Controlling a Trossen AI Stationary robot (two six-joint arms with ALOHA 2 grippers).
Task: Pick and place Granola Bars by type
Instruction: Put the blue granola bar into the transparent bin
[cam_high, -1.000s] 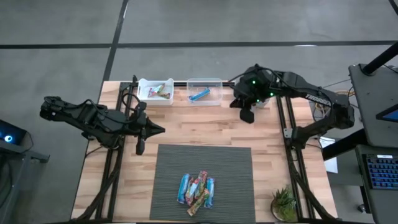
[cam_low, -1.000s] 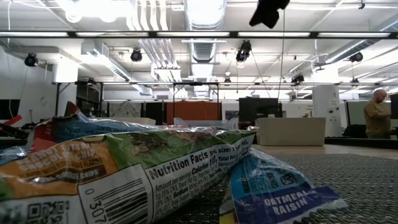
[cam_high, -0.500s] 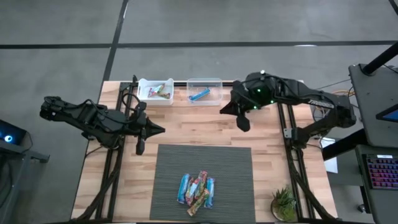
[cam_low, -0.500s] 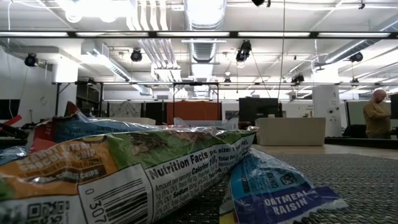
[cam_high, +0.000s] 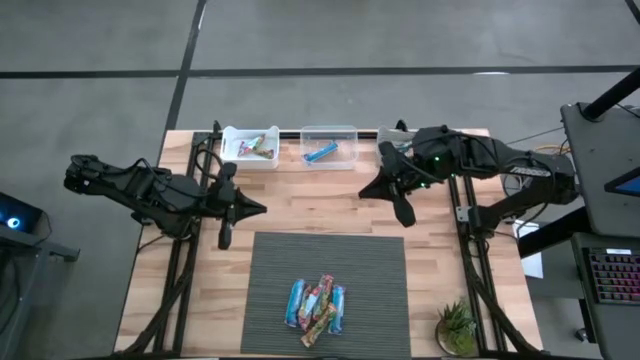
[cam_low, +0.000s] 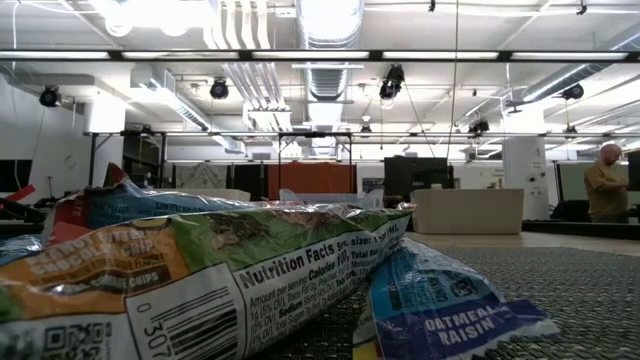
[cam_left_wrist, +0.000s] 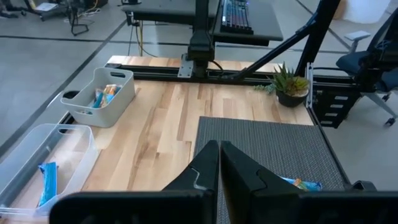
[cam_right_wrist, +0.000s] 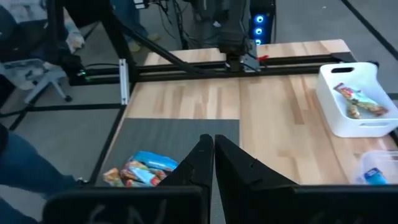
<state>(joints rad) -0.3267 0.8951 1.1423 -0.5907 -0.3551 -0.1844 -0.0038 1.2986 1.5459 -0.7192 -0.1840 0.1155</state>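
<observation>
Foil-wrapped and glossy, the slim blue and multicoloured Granola Bars (cam_high: 316, 304) lie heaped, touching and overlapping, near the front edge of the dark grey woven mat (cam_high: 280, 260) on the pale wooden counter (cam_high: 300, 205). At table height the crinkled wrappers (cam_low: 200, 270) look puffed and slack around the bar inside. I judge them light, slick and easily dented, so a firm pinch across the narrow middle of a bar on the edge of the heap should hold better than one at the flat sealed ends, which would likely fold or slip.

One blue bar (cam_high: 320, 152) already lies in the clear plastic rectangular bin (cam_high: 329, 131), and multicoloured ones (cam_high: 256, 147) in the white plastic rectangular bin (cam_high: 232, 137) just beside it, at the counter's far edge.

The right gripper (cam_high: 404, 213) hangs between the bins and the mat, its jaws pressed together and empty. The left gripper (cam_high: 224, 236) waits beside the mat's left far corner, jaws likewise closed on nothing.
</observation>
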